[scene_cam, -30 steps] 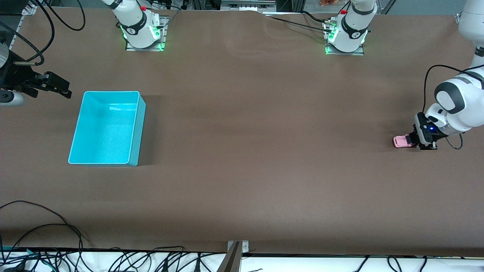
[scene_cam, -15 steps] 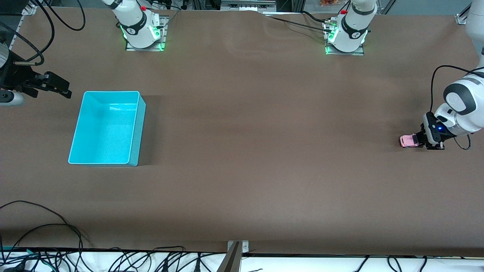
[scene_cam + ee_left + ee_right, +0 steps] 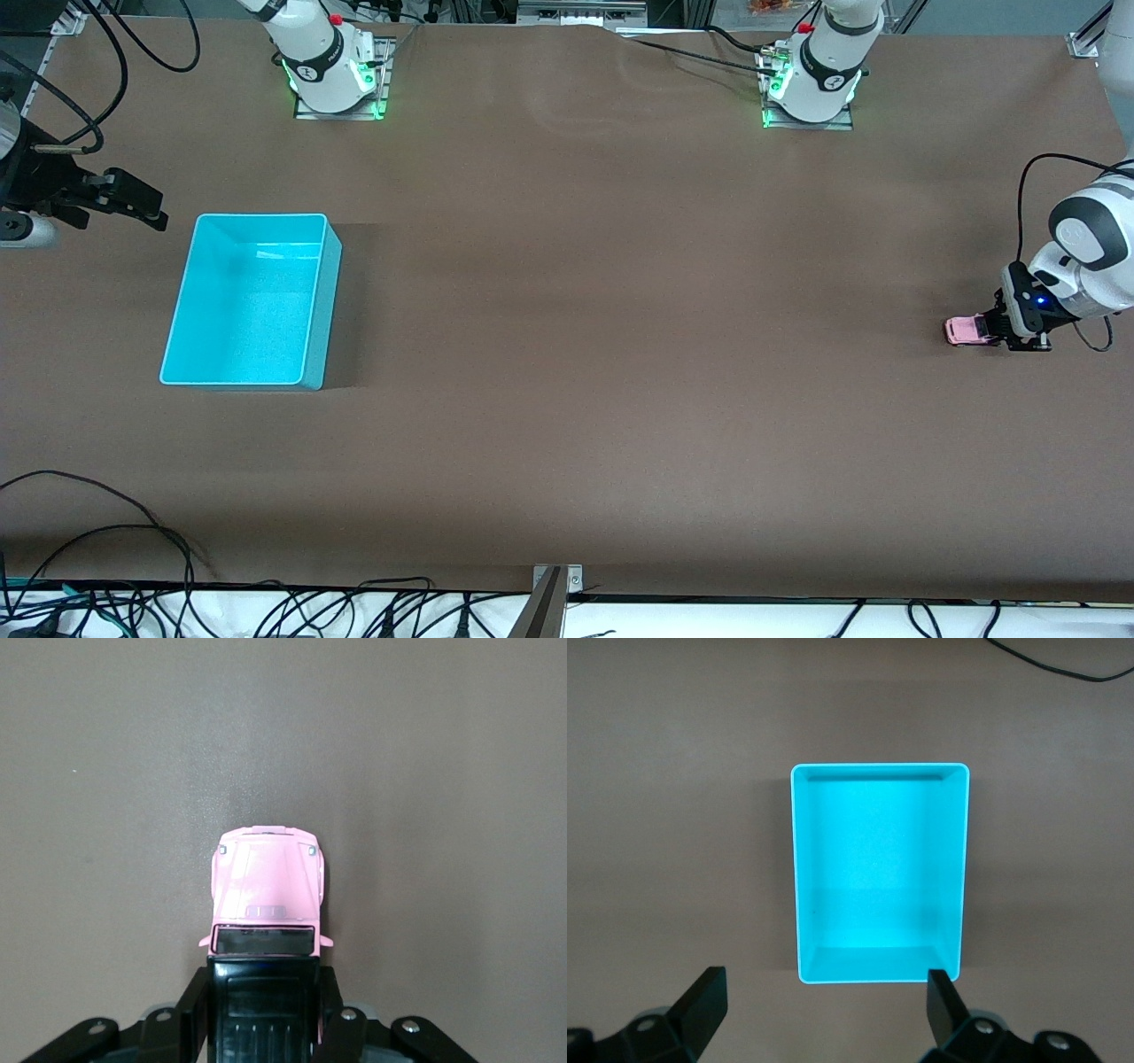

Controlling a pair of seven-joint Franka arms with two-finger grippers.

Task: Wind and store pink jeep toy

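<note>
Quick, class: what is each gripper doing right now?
Left gripper: shut on the pink jeep toy, on the table.
Right gripper: open, empty, beside the cyan bin.

The small boxy pink jeep toy [image 3: 967,331] sits on the brown table [image 3: 620,354] at the front view's right edge, at the left arm's end, its rear clamped in the left gripper [image 3: 997,334]. The open rectangular cyan plastic bin [image 3: 306,292] stands well apart in the frame's left part, at the right arm's end. The right gripper [image 3: 133,202], spread wide, waits at the frame's left edge, near the bin.
</note>
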